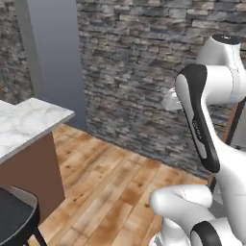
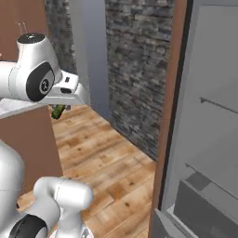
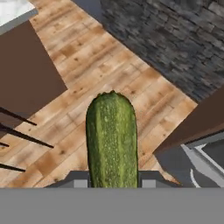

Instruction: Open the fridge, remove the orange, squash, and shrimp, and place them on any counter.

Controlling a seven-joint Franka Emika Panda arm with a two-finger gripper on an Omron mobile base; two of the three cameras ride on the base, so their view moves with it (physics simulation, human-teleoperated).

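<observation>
The squash [image 3: 111, 140] stands up right at the hand camera, dark green and bumpy, clamped between the two fingertips of the gripper [image 3: 111, 181], which is closed on its lower end. In the right base view the same squash [image 2: 57, 111] peeks out below the wrist, held in the air above the wooden floor [image 2: 107, 158] and just beside the brown side of the island. The fridge [image 2: 209, 139] stands open to the right, its grey shelves and drawer showing.

The step in hand looks like carrying the squash to the table [image 1: 24, 122], whose white marble top lies to the robot's left. To do it well, I would keep the grip firm, since most of the squash sticks out past the fingers and could pivot. Lift clear of the table's edge before crossing, lower until the squash nearly touches the marble, then release it well in from the edge.
</observation>
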